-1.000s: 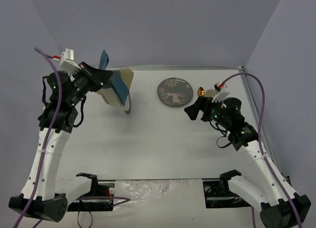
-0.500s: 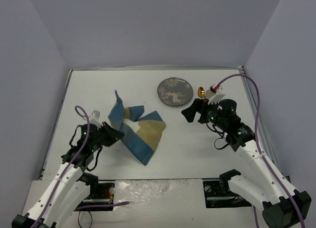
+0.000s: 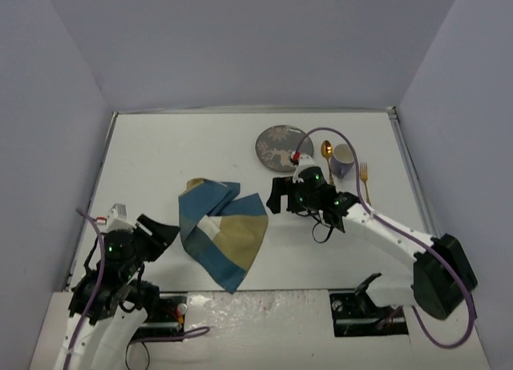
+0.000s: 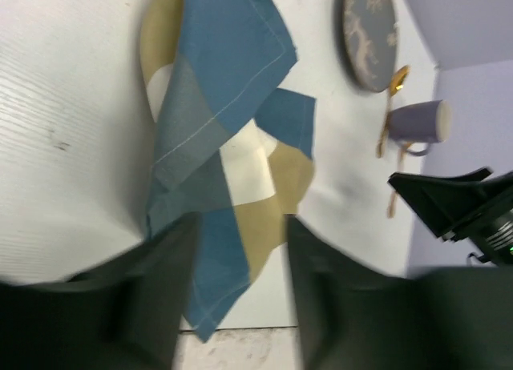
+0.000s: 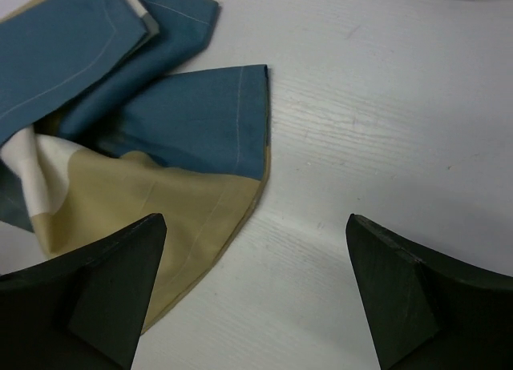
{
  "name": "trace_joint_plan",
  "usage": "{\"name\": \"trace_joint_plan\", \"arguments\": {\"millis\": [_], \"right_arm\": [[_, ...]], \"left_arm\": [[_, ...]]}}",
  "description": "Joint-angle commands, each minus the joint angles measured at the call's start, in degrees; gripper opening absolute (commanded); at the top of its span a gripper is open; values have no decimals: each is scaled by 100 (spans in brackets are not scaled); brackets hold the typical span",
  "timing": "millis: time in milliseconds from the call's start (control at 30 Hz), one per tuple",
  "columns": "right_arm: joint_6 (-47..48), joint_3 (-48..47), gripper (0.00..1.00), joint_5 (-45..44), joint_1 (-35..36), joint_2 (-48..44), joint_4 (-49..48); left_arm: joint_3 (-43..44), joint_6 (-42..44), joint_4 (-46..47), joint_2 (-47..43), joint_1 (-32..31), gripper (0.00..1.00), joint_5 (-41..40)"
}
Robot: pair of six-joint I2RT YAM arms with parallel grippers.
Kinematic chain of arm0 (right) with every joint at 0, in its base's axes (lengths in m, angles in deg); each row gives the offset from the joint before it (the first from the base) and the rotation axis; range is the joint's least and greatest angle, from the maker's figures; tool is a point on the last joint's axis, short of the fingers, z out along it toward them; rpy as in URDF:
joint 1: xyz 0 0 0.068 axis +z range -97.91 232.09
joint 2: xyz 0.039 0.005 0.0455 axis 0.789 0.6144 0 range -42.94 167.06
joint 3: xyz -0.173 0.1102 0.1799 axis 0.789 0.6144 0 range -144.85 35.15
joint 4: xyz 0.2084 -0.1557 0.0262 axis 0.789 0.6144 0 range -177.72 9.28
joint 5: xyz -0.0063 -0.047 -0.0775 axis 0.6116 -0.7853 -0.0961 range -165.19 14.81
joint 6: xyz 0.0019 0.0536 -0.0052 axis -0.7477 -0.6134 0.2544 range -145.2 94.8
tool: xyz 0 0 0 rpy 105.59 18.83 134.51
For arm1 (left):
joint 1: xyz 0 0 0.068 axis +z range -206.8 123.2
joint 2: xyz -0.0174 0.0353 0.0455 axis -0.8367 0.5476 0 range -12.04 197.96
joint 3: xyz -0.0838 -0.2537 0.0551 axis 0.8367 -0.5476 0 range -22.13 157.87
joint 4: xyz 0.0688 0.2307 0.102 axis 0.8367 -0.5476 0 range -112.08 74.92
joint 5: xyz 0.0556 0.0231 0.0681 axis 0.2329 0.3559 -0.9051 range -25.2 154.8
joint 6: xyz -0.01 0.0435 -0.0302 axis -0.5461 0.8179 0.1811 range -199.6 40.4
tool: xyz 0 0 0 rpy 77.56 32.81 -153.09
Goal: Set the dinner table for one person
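Two kinds of surface had to be told apart. The tabletop (image 3: 152, 158), a plain white matte board carrying every item, was judged rigid, heavy and fixed. It offered no place to take hold and served only as the support on which items would be slid or set down.

The blue-and-tan checked placemat (image 3: 221, 230) lay crumpled on it near the front centre, with its folds overlapping. It was judged light, limp and likely to drag and bunch, so a pinch at a free corner or hemmed edge would suit it best. The plate (image 3: 277, 146), spoon (image 3: 326, 152), mug (image 3: 343, 157) and fork (image 3: 364, 176) were grouped toward the far right of the tabletop. The plate and mug were judged hard and breakable.

The left end effector (image 3: 163, 232) was held well above the tabletop, just beside the placemat's left edge. Its jaws stood partly apart, and the wrist view showed cloth lying beyond the gap, not clamped in it. The right end effector (image 3: 275, 199) hung over the placemat's right edge with jaws spread wide and nothing between them. Neither touched the cloth.
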Motion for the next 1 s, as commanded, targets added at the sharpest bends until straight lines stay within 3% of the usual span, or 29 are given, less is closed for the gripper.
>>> {"name": "trace_joint_plan", "arguments": {"millis": [0,167,233,500,700,967], "right_arm": [[20,-289,88,-365,101,697,-793],[369,-704,83,-438,224,1471,-926],[552,-927,79,-422,255,1888,-994],[1085,-1370,75,-303,400,2726,-1244],[1300,-1508,73,-129,476,3078,-1444],[1386,-1543,68,-232,533,3356,-1540]], "left_arm": [[377,877,-177,1239,-14,66,377],[1025,1739,473,2342,-26,80,500],[1555,2261,747,3358,-42,86,405],[3861,3540,1011,6232,-552,91,-32],[5043,3503,834,7546,-586,91,-401],[5646,3182,658,8658,-586,91,-542]]}}
